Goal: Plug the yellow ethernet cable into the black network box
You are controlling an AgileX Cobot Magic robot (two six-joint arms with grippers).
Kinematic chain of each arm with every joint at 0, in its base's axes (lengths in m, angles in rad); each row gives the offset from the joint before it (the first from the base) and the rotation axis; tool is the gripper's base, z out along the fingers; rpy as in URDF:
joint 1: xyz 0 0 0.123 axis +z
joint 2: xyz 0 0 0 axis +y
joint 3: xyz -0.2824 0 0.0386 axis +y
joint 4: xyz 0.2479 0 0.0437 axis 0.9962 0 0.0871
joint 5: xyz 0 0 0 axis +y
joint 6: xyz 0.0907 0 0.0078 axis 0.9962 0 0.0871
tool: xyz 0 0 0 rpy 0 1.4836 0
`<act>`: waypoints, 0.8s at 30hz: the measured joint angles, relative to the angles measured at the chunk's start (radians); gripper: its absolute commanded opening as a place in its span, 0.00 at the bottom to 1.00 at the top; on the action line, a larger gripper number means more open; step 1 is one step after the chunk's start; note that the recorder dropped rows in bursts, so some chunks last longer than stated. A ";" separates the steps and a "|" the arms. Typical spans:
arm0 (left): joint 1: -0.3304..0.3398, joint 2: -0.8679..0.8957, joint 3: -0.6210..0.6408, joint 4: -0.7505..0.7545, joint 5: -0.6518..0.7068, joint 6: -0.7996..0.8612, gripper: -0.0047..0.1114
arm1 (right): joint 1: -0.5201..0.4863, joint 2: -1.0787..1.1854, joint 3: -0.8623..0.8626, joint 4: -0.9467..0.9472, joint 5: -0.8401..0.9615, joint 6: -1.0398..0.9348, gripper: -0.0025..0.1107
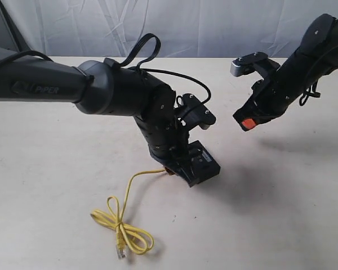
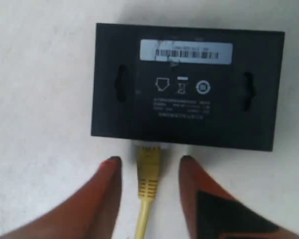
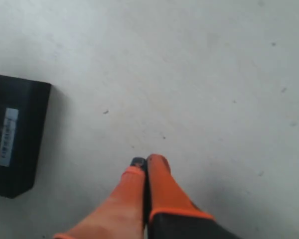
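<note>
The black network box (image 2: pixel 187 84) lies flat on the table, white label up; it also shows under the left arm (image 1: pixel 205 163) and at the edge of the right wrist view (image 3: pixel 12 134). The yellow ethernet cable (image 1: pixel 124 225) lies in loops near the front, one clear plug free at its end. Its other plug (image 2: pixel 149 159) sits in the box's side port. My left gripper (image 2: pixel 149 162) is open, one orange finger on each side of that plug, not touching it. My right gripper (image 3: pixel 146 162) hangs above the bare table, shut on nothing (image 1: pixel 248 122).
The pale table (image 1: pixel 281 214) runs wide around the box. A white curtain (image 1: pixel 203 28) hangs behind its far edge. The left arm's black cables (image 1: pixel 158 56) loop above its wrist.
</note>
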 measured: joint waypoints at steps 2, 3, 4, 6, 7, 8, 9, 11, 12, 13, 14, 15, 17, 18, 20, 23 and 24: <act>0.000 0.000 0.000 0.000 0.002 -0.002 0.67 | 0.000 -0.008 0.000 -0.041 0.000 0.041 0.01; 0.000 0.000 0.000 0.000 0.003 -0.007 0.70 | 0.000 -0.011 0.000 -0.053 0.000 0.053 0.01; 0.000 0.000 -0.002 0.000 0.010 -0.012 0.72 | 0.000 -0.011 0.000 -0.062 0.000 0.066 0.01; 0.000 -0.002 -0.002 0.005 0.028 -0.018 0.72 | 0.000 -0.013 0.000 -0.074 0.004 0.083 0.01; 0.000 -0.010 -0.002 0.015 0.042 -0.020 0.72 | 0.000 -0.014 0.000 -0.074 0.004 0.090 0.01; 0.000 -0.019 -0.002 0.029 0.058 -0.020 0.72 | 0.000 -0.015 0.000 -0.075 0.006 0.100 0.01; 0.000 -0.031 -0.002 0.041 0.071 -0.022 0.71 | 0.000 -0.020 0.000 -0.078 0.006 0.108 0.01; 0.000 -0.071 -0.002 0.079 0.097 -0.027 0.69 | 0.000 -0.034 0.000 -0.095 0.001 0.138 0.01; 0.002 -0.095 -0.002 0.093 0.106 -0.032 0.65 | 0.000 -0.047 0.000 -0.107 -0.001 0.157 0.01; 0.008 -0.122 -0.004 0.110 0.117 -0.036 0.59 | 0.000 -0.060 0.000 -0.133 -0.003 0.186 0.01; 0.017 -0.150 -0.004 0.131 0.131 -0.040 0.52 | 0.000 -0.084 0.000 -0.170 -0.003 0.223 0.01; 0.031 -0.172 -0.006 0.150 0.148 -0.040 0.43 | 0.000 -0.102 0.000 -0.221 -0.005 0.270 0.01; 0.070 -0.226 -0.007 0.179 0.195 -0.042 0.26 | -0.002 -0.156 0.000 -0.348 0.008 0.386 0.01; 0.089 -0.247 -0.007 0.185 0.215 -0.044 0.16 | -0.007 -0.179 0.000 -0.398 0.017 0.431 0.01; 0.144 -0.292 -0.007 0.194 0.271 -0.051 0.04 | -0.024 -0.241 0.000 -0.490 0.049 0.517 0.01; 0.221 -0.350 -0.007 0.203 0.351 -0.060 0.04 | -0.067 -0.340 0.011 -0.520 0.066 0.569 0.01; 0.247 -0.371 -0.007 0.203 0.369 -0.069 0.04 | -0.079 -0.370 0.022 -0.512 0.066 0.573 0.01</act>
